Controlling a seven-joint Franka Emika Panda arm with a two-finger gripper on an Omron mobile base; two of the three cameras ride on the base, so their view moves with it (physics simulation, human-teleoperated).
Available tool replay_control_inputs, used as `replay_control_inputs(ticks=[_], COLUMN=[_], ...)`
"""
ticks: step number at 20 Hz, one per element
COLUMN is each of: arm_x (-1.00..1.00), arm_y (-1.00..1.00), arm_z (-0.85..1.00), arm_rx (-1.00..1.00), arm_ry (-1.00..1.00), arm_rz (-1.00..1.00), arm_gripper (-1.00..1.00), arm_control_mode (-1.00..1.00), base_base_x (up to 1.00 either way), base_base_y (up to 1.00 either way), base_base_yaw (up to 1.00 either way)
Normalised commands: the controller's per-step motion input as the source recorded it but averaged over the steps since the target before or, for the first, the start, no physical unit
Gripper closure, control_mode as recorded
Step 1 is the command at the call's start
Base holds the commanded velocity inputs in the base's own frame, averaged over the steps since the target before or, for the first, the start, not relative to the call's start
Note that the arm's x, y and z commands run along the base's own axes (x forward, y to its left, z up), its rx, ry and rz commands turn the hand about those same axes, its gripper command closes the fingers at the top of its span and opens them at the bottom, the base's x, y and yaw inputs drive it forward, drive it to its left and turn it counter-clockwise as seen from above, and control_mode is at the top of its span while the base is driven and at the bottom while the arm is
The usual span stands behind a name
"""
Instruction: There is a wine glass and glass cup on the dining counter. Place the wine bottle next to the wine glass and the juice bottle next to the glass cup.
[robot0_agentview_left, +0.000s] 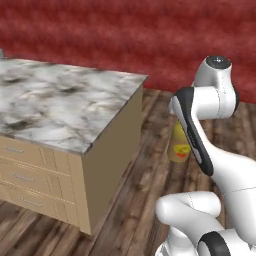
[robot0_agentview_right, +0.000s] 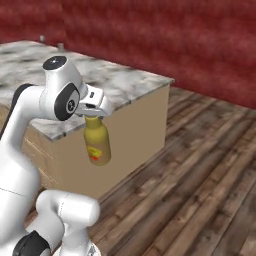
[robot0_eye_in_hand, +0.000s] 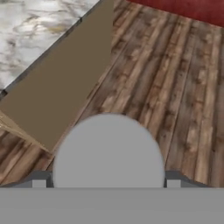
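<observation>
Juice bottle (robot0_agentview_right: 97, 145), squat, glossy amber with a red-yellow label, hangs upright below the gripper (robot0_agentview_right: 93, 114), clamped at its neck, above the wood-plank floor (robot0_agentview_right: 200, 190) beside the marble-topped counter (robot0_agentview_right: 135, 82).

No text, brand or number can be read anywhere. The squat amber-yellow juice bottle (robot0_agentview_right: 97, 143) carries a round red-and-yellow label (robot0_agentview_right: 94, 155) — a blur of colour, no letters legible in either base view.
</observation>
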Motion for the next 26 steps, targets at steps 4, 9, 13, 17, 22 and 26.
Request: replay_control_inputs(ticks=[4,9,13,17,22,26], arm_x=[0.0,0.0,0.0,0.0,0.0,0.0], arm_y=[0.0,0.0,0.0,0.0,0.0,0.0], arm_z=[0.0,0.0,0.0,0.0,0.0,0.0], arm_rx=[0.0,0.0,0.0,0.0,0.0,0.0], arm_ry=[0.0,0.0,0.0,0.0,0.0,0.0], arm_rz=[0.0,0.0,0.0,0.0,0.0,0.0], arm_gripper=[1.0,1.0,1.0,1.0,1.0,1.0], arm_control_mode=[1.0,1.0,1.0,1.0,1.0,1.0], base_base_x=[0.68,0.66,0.66,0.66,0.67,0.67], base_base_y=[-0.33,-0.35,-0.35,-0.35,-0.35,-0.35], base_base_yaw=[0.0,0.0,0.0,0.0,0.0,0.0])
